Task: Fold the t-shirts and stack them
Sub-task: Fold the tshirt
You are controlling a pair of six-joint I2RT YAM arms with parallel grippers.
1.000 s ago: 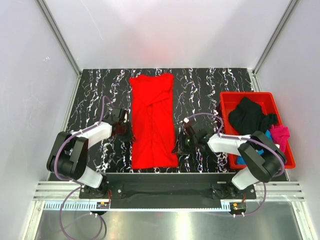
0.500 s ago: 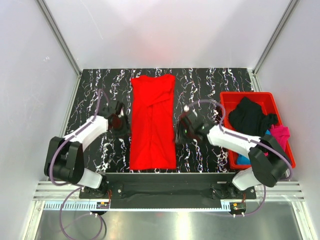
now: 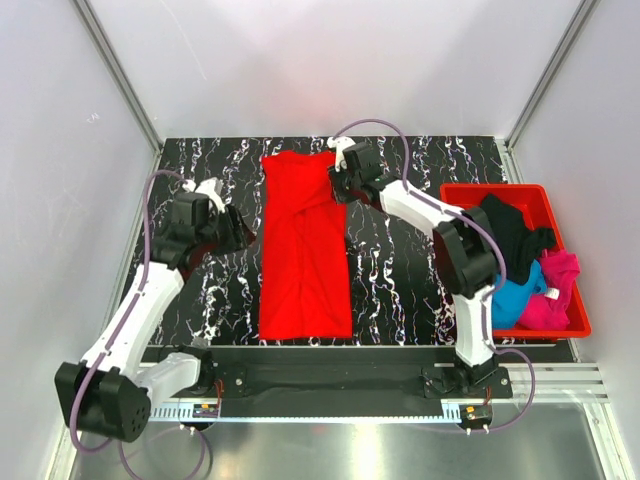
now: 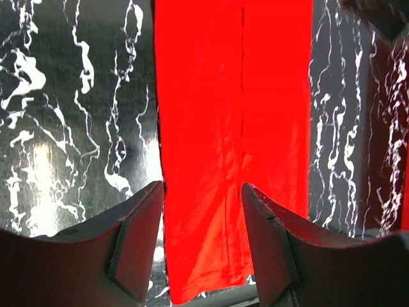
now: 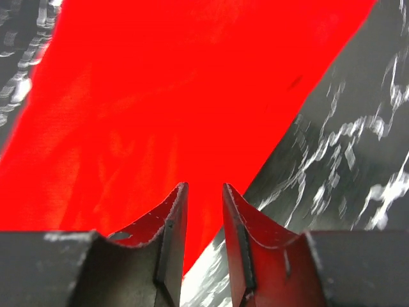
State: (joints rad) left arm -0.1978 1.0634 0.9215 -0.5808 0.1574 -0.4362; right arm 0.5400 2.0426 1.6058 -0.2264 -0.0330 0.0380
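Note:
A bright red t-shirt (image 3: 305,250) lies flat on the black marbled table, folded into a long narrow strip running front to back. My left gripper (image 3: 232,232) hovers just left of the strip's middle. In the left wrist view it (image 4: 201,187) is open, with the red t-shirt (image 4: 230,96) below and nothing between the fingers. My right gripper (image 3: 335,180) is over the strip's far right corner. Its jaws (image 5: 204,187) stand a narrow gap apart above the edge of the red t-shirt (image 5: 160,83), gripping nothing.
A rigid red bin (image 3: 500,188) stands at the table's right side, holding a black t-shirt (image 3: 510,235), a blue one (image 3: 515,300) and a magenta one (image 3: 555,285). The right arm stretches across the table (image 3: 400,270) between the bin and the red strip.
The left gripper has opened and drawn back from the strip's left edge as its arm stretched out. The right arm has swung from the strip's near right edge to its far right corner.

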